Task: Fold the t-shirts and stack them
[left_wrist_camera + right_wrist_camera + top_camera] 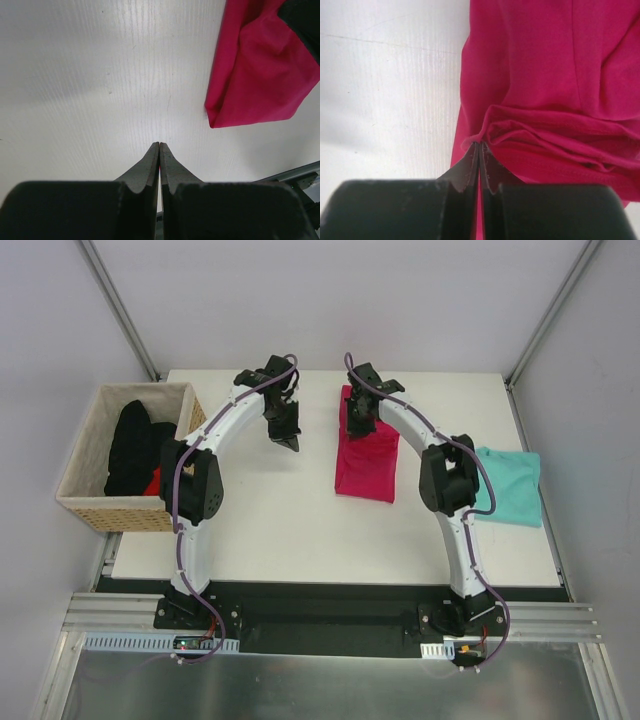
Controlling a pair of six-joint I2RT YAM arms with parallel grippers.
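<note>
The magenta-pink t-shirt [366, 462] lies folded into a long strip at the table's middle back. My right gripper [359, 426] is over its far part, shut on a bunched fold of the pink cloth [545, 135] at the shirt's left edge; its fingertips meet there [479, 145]. My left gripper [291, 442] is shut and empty above bare table to the left of the pink shirt; in the left wrist view [159, 144] the shirt's corner [255, 75] shows at upper right. The teal t-shirt [506, 486] lies folded at the table's right edge, behind the right arm.
A wicker basket [82, 502] stands off the table's left side, holding a black garment [130, 445] and a bit of red cloth [152, 483]. The white table [290, 530] ends at a metal rail near the arm bases.
</note>
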